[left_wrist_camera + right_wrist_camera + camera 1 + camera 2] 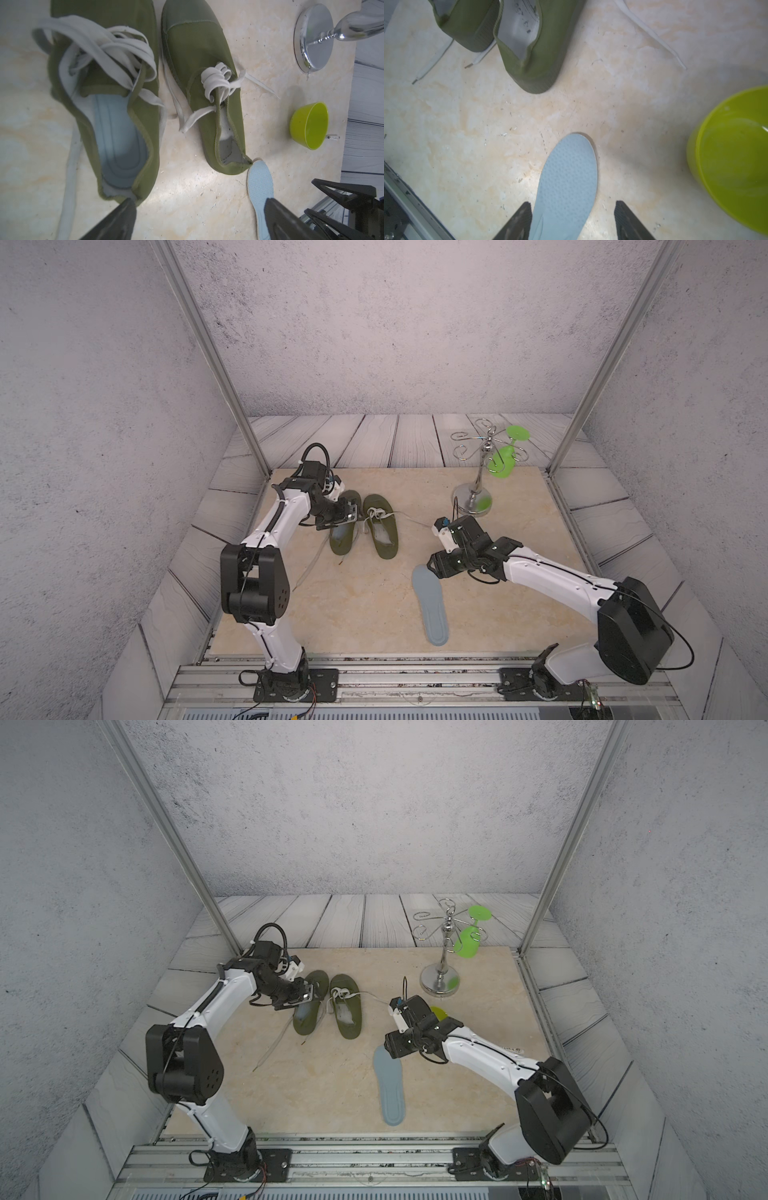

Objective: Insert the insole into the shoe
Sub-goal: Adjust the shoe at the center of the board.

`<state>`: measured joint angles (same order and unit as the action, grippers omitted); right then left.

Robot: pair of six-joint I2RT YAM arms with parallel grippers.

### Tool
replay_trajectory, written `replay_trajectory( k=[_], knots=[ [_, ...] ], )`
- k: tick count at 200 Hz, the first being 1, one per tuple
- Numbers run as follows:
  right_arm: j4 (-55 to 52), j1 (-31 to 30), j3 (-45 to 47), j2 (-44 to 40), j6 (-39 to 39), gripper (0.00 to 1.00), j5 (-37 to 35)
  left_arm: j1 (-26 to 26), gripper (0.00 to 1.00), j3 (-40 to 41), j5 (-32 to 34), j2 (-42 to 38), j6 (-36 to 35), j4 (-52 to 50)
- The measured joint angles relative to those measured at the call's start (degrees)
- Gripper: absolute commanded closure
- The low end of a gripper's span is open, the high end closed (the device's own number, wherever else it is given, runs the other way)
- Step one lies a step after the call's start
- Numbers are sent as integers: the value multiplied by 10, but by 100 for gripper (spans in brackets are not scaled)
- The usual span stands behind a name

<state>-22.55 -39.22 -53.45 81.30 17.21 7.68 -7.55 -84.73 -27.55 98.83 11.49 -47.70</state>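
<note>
Grey-blue foam insole (569,172), five o'clock of the empty shoe (533,72), looks light and floppy: pinch the toe end your open right hand (573,203) straddles.

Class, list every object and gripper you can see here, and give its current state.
Olive-green canvas shoe with loose laces: grey-blue insole already inside.
Second olive-green canvas shoe: no insole fitted, bare lining.
Loose pale blue foam insole: flat on table.
Left gripper: open, empty.
Right gripper: open, straddling that insole.
Lime plastic cup: upright, empty.
Green wine glass: hanging inverted from chrome rack.
</note>
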Motion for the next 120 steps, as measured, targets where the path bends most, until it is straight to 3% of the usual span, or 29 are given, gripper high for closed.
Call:
replay_trajectory(
  k=[51, 120],
  knots=[
    [-5, -29, 89, -51, 23, 38, -24, -10, 1, 89, 8, -98, 15, 40],
    [7, -64, 145, -54, 51, 47, -16, -86, 2, 202, 23, -167, 72, 84]
  ],
)
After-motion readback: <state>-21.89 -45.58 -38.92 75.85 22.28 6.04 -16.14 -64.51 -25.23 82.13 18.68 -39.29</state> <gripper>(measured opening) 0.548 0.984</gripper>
